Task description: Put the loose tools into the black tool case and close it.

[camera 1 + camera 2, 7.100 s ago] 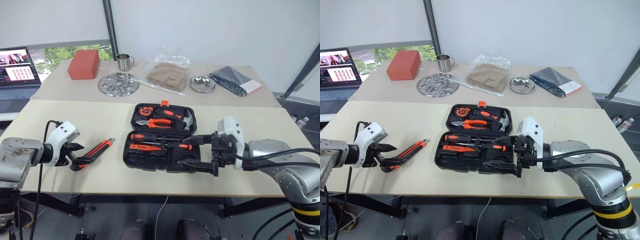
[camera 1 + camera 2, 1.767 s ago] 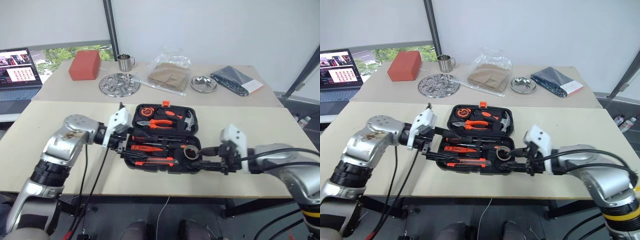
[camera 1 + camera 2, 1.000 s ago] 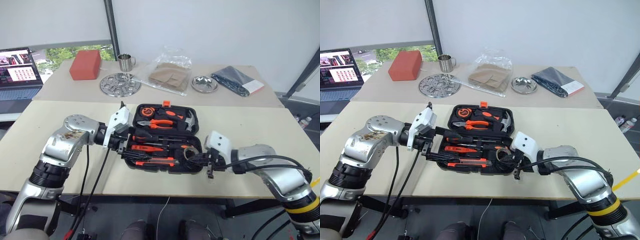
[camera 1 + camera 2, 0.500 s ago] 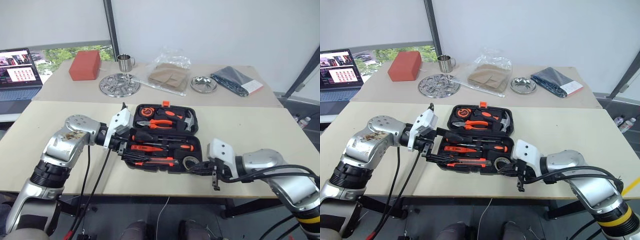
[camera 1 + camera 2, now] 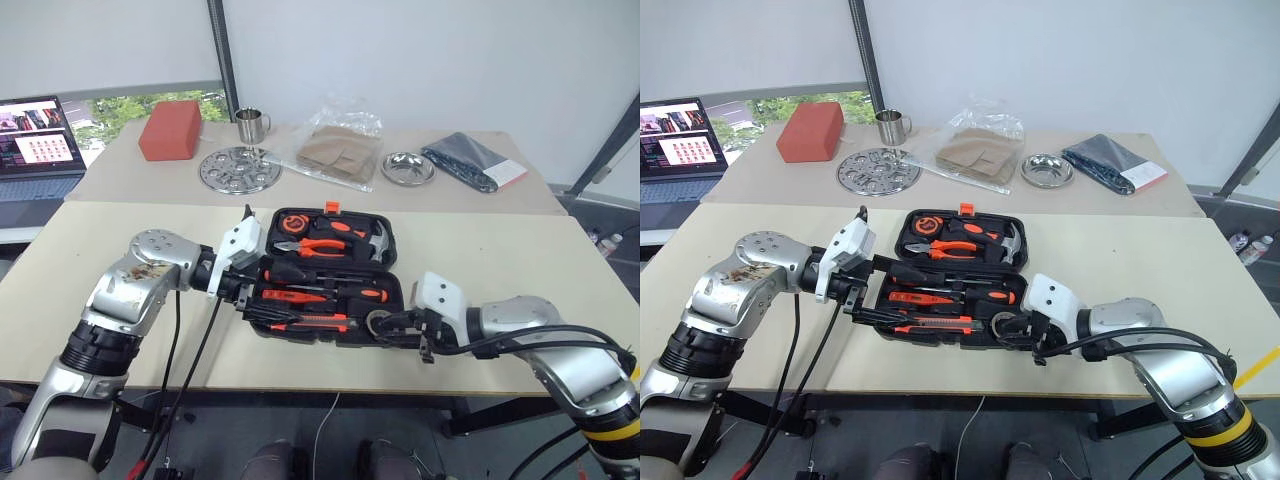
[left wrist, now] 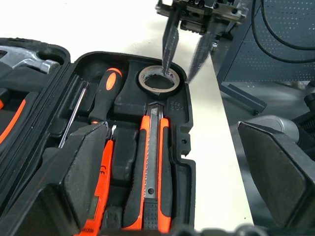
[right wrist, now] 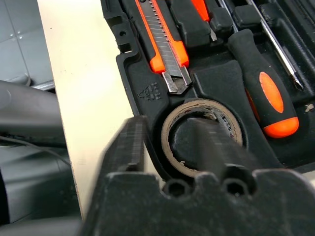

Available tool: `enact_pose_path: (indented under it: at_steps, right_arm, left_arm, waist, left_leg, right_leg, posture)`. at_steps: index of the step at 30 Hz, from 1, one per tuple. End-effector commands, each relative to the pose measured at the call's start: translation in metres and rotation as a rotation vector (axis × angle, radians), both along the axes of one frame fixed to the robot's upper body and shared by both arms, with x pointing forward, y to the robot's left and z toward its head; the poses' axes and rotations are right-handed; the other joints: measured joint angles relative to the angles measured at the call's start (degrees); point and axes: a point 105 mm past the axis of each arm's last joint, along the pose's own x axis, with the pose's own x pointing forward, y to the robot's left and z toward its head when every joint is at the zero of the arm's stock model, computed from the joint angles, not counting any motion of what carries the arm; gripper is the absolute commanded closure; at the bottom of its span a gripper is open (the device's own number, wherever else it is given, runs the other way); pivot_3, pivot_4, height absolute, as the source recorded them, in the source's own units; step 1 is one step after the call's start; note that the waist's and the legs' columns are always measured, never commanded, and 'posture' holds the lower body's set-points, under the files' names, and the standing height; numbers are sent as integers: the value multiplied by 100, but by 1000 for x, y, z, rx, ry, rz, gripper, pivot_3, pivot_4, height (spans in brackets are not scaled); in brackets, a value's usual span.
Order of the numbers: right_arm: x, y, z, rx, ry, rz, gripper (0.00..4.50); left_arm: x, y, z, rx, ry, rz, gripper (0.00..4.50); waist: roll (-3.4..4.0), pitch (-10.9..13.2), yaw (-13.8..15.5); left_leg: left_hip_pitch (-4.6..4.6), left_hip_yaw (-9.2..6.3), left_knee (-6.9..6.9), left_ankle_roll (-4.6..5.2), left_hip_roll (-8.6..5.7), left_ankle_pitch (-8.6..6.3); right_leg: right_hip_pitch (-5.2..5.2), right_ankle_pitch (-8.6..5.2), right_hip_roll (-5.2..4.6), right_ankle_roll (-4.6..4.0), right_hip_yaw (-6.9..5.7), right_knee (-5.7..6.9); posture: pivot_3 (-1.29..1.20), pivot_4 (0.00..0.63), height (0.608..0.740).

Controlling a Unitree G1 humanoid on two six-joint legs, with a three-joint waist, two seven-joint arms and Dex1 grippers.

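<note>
The tape roll (image 7: pixel 203 135) sits in its round recess at the near corner of the black tool case (image 5: pixel 383 238), and the right gripper (image 6: pixel 183 58) straddles its wall with the jaws parted, one finger down in the roll's hole, the other just outside the case edge. If that arm pulls away at a slant, I'd worry the inner finger hooks the roll and drags it out again. The left gripper (image 5: pixel 262 300) hangs wide open and empty over the case's left end, above the utility knife (image 6: pixel 153 167) and screwdrivers (image 5: pixel 325 285); swinging the lid shut now could catch it.
</note>
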Motion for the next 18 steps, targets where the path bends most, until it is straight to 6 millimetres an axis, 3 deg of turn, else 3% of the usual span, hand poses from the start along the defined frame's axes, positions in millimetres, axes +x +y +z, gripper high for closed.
enact_pose_path:
  at_steps: [1, 3, 5, 9, 12, 14, 17, 18]
  right_arm:
    - [0, -1, 30, 69, -51, -2, 1212]
    - [10, -13, 36, 97, -48, -75, 509]
    - [21, -27, 37, 109, -48, -154, 509]
    - [44, -57, 25, 108, -42, -293, 1743]
    - [56, -65, 14, 93, -39, -329, 2773]
    - [61, -66, 7, 69, -48, -321, 3445]
    - [69, -63, -5, 8, -71, -280, 4497]
    - [71, -60, -8, -7, -80, -262, 4500]
  left_arm:
    - [2, 7, 8, -11, -43, 35, 0]
    - [9, 20, 8, -17, -32, 118, 0]
    - [16, 39, 3, -13, -23, 214, 0]
    - [37, 95, -23, 70, -26, 478, 1106]
    - [46, 118, -43, 144, -41, 566, 2174]
    - [50, 119, -50, 158, -46, 566, 2895]
    - [54, 103, -56, 138, -35, 523, 4043]
    - [55, 97, -57, 133, -33, 512, 4353]
  waist:
    - [0, 0, -3]
    - [0, 0, -4]
    - [0, 0, -6]
    - [1, 0, -19]
    - [1, 1, -18]
    - [2, 1, -8]
    - [2, 1, 0]
    - [2, 1, 0]
  left_leg:
    - [0, 0, 0, 0, 0, 0]
    - [0, 0, -1, 0, 0, 0]
    - [1, -1, -1, 0, 1, 0]
    - [9, 4, -7, -1, 2, -1]
    - [3, 8, -11, -1, 1, 0]
    - [1, 9, -11, -1, -1, -1]
    - [-4, 9, -11, -2, -8, -1]
    - [-6, 8, -11, -2, -10, -1]
  right_leg:
    - [0, 0, 0, 0, 0, -2]
    - [1, 0, 1, 1, 0, -2]
    - [0, 0, 1, 1, 0, -1]
    - [1, -1, 3, 2, 3, 0]
    - [-10, -1, 3, 0, 5, 2]
    - [-10, 0, 2, 0, 4, 0]
    - [-12, -1, -4, 1, 2, 0]
    - [-12, -1, -7, 2, 1, 0]
  posture:
    - [0, 150, 734]
    - [0, 150, 734]
    - [0, 150, 734]
    - [0, 150, 734]
    - [0, 150, 734]
    - [0, 150, 734]
    - [0, 150, 734]
    - [0, 150, 734]
